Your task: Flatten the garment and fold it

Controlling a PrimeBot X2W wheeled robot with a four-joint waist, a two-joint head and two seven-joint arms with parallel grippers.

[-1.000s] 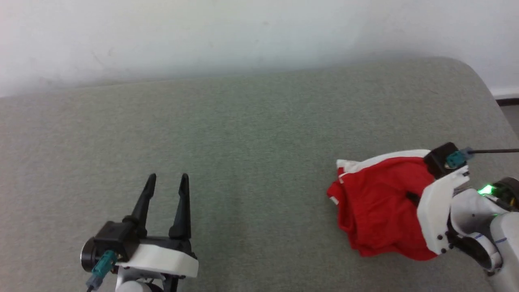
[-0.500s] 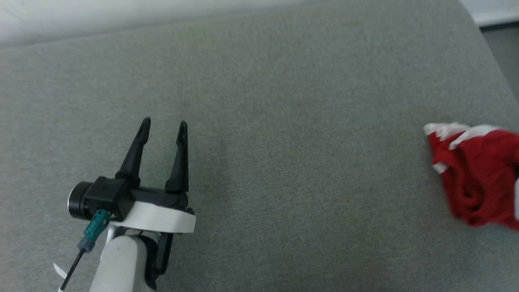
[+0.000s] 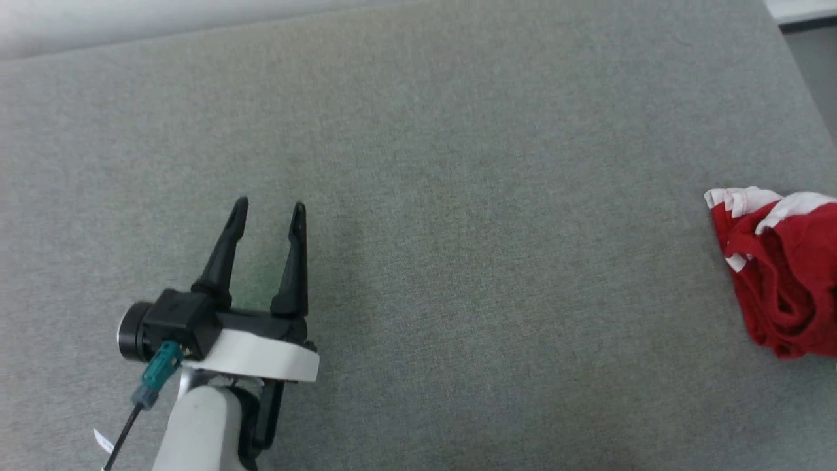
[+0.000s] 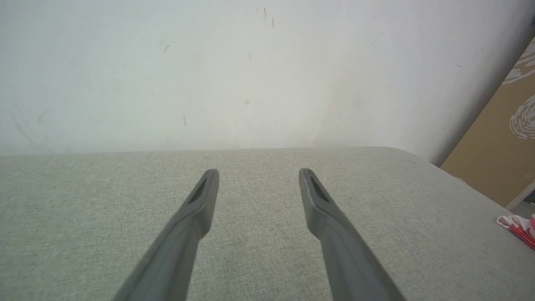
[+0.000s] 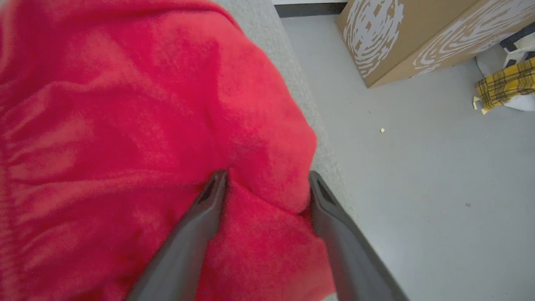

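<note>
The garment [image 3: 785,275], crumpled red shorts with white trim, lies bunched at the far right of the grey padded surface [image 3: 458,229] and is cut off by the head view's edge. My left gripper [image 3: 269,209] hovers open over bare surface at the lower left, far from the shorts; its wrist view catches a sliver of the garment [image 4: 520,228] at the right edge. In the right wrist view my right gripper [image 5: 267,177] stands open, pressed into the garment [image 5: 125,125], with a red fold bulging between its fingers.
The shorts sit close to the surface's right edge [image 5: 292,83], with grey floor [image 5: 418,167] beyond. A cardboard box [image 5: 418,33] and a yellow plaid cloth [image 5: 505,83] lie on that floor. A white wall [image 4: 250,62] backs the surface.
The head camera has tilted down, the shorts have moved right to the picture's right edge and the right arm has left the picture. The left gripper stays open.
</note>
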